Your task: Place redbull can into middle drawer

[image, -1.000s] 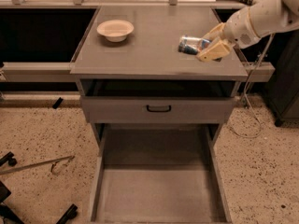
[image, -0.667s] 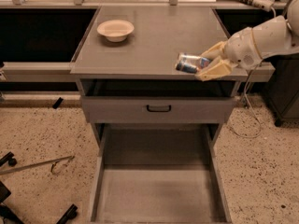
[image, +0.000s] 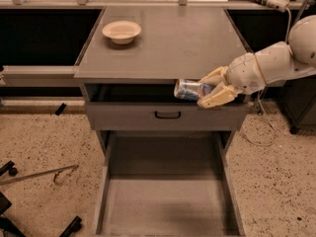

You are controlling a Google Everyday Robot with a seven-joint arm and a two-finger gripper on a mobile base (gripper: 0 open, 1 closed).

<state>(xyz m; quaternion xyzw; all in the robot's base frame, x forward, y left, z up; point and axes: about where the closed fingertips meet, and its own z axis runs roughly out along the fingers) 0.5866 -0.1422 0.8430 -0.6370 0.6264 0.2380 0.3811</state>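
The redbull can (image: 187, 89), blue and silver, lies on its side in my gripper (image: 204, 90), which is shut on it. The gripper reaches in from the right and holds the can in the air just past the front edge of the cabinet top (image: 168, 43), above the grey drawer front with the black handle (image: 167, 115). The middle drawer (image: 168, 206) is pulled out wide below; its flat grey floor is bare. The can is above the drawer's back right part.
A cream round bowl (image: 121, 31) sits at the back left of the cabinet top. A thin metal rod (image: 39, 174) and black caster legs (image: 10, 216) lie on the speckled floor at the left. A cable (image: 261, 117) hangs at the right.
The gripper has carried the can off the cabinet top, forward and down to the left, so it now hangs past the front edge over the open drawer.
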